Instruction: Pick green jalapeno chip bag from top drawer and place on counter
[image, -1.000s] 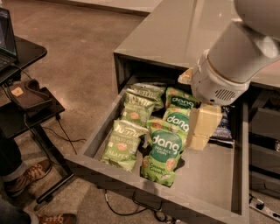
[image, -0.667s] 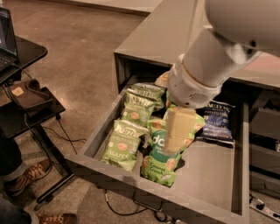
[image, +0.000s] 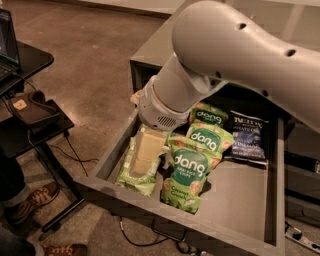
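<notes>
The top drawer (image: 240, 210) stands pulled open in front of the grey cabinet. A light yellow-green jalapeno chip bag (image: 131, 179) lies flat at the drawer's front left. My gripper (image: 145, 152) hangs from the big grey arm right over this bag, low inside the drawer and covering the bag's upper half. The other bags of the left column are hidden behind the arm. The counter (image: 159, 39) is the glossy grey top behind the drawer, mostly covered by the arm.
Three darker green "dang" bags (image: 190, 172) lie in the middle of the drawer. A dark blue chip bag (image: 247, 137) lies at the back right. A black stand with a laptop (image: 25, 65) and a person's shoes (image: 30, 202) are at left. Cables lie on the floor.
The arm has swung left across the drawer, from above the dang bags to above the left column. The gripper has come down over the front light green bag.
</notes>
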